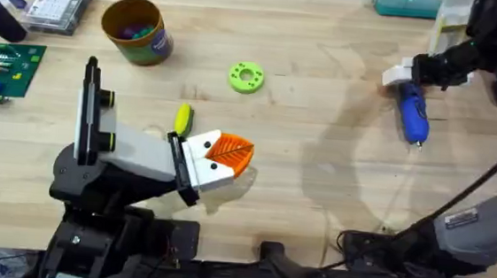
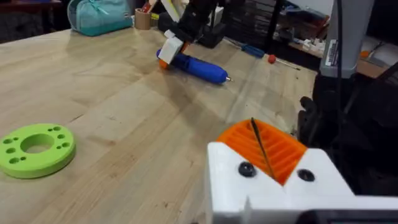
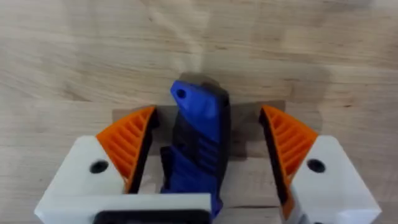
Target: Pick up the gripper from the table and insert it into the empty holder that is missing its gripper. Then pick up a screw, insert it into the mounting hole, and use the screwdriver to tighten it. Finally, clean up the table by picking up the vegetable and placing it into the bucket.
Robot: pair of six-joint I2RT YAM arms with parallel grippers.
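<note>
With our right gripper (image 3: 208, 155) jaws released astride the screwdriver (image 3: 198, 149) and the left's clenched, closing off-centre could roll it away.

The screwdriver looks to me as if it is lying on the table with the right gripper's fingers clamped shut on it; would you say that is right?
Not quite. The screwdriver does lie on the table, but the right gripper is open: the right wrist view shows its orange pads standing apart on either side of the blue body, with gaps between.
</note>
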